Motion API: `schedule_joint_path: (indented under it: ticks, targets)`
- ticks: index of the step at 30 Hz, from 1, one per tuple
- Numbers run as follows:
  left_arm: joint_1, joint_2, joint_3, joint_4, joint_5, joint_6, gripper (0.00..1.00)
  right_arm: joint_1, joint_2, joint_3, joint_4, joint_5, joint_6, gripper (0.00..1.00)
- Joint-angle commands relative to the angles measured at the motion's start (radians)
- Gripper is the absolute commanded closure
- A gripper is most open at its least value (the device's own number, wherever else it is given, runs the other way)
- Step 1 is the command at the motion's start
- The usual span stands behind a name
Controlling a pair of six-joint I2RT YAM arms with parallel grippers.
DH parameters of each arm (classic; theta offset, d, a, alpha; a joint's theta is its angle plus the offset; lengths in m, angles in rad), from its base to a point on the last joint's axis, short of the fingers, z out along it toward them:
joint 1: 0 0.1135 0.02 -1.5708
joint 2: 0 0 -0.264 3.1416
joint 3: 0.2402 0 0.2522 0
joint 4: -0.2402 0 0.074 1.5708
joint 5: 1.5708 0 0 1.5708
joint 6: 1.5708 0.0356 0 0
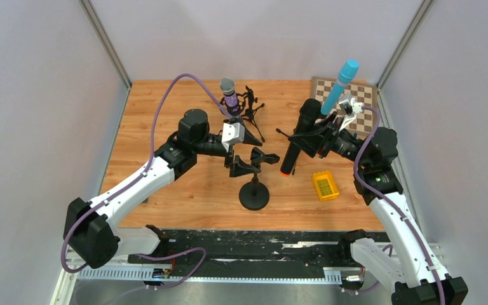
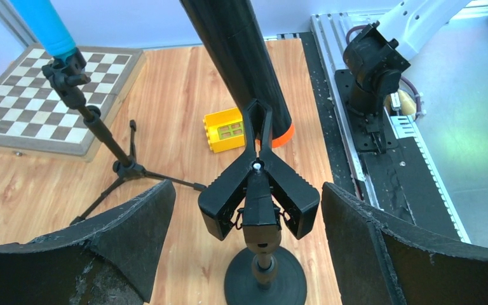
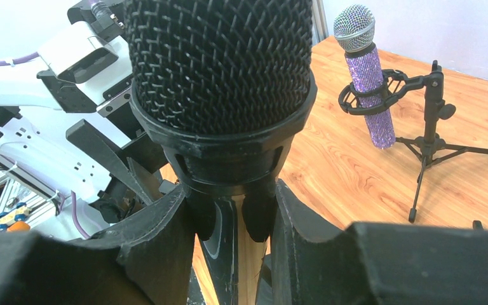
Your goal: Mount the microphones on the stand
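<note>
Glittery purple microphone [image 3: 373, 95]; matt black microphone [image 3: 219, 63]

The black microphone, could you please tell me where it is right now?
In the top view the black microphone is right of centre, tilted in the right gripper, orange end down, between the round-base clip stand and the yellow block.

Desk [image 1: 165, 108]: you have a bare wooden top.
Far right corner: a chessboard [image 1: 365, 95] lies flat.
Right of middle: a yellow block [image 1: 325, 185].
Near middle: a round-base stand [image 1: 254, 196].
Far middle: a tripod stand [image 1: 252, 115].
Beside the chessboard: a second tripod stand [image 2: 126, 166].
</note>
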Motion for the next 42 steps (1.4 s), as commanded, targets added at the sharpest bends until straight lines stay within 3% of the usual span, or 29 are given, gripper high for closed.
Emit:
schedule_joint_path:
  ticks: [1,9,15,22,32,38,40,42]
  targets:
    - [-0.010,-0.016,0.039,0.037,0.029,0.000,0.08,-0.005,-0.013,0.027,0.029,0.012,-0.010,1.00]
    - [-0.014,-0.036,0.036,0.050,0.012,-0.019,0.11,-0.005,-0.011,0.025,0.031,0.009,-0.005,1.00]
    - [-0.023,-0.061,0.013,0.069,-0.003,-0.025,0.06,-0.005,-0.009,0.022,0.030,0.008,-0.003,1.00]
    - [-0.024,-0.060,0.011,0.055,-0.020,-0.012,0.10,-0.004,-0.004,0.021,0.033,0.005,0.003,1.00]
    - [-0.024,-0.039,0.017,0.045,-0.046,0.014,0.04,-0.005,-0.005,0.022,0.033,0.005,0.006,1.00]
    - [-0.024,-0.020,0.038,0.031,-0.031,0.014,0.10,-0.004,-0.006,0.021,0.033,0.007,0.005,1.00]
    - [-0.024,-0.018,0.040,0.019,-0.028,0.017,0.15,-0.005,-0.008,0.021,0.034,0.007,0.004,1.00]
    - [-0.024,-0.020,0.040,0.011,-0.020,0.019,0.26,-0.005,-0.007,0.021,0.034,0.007,0.003,1.00]
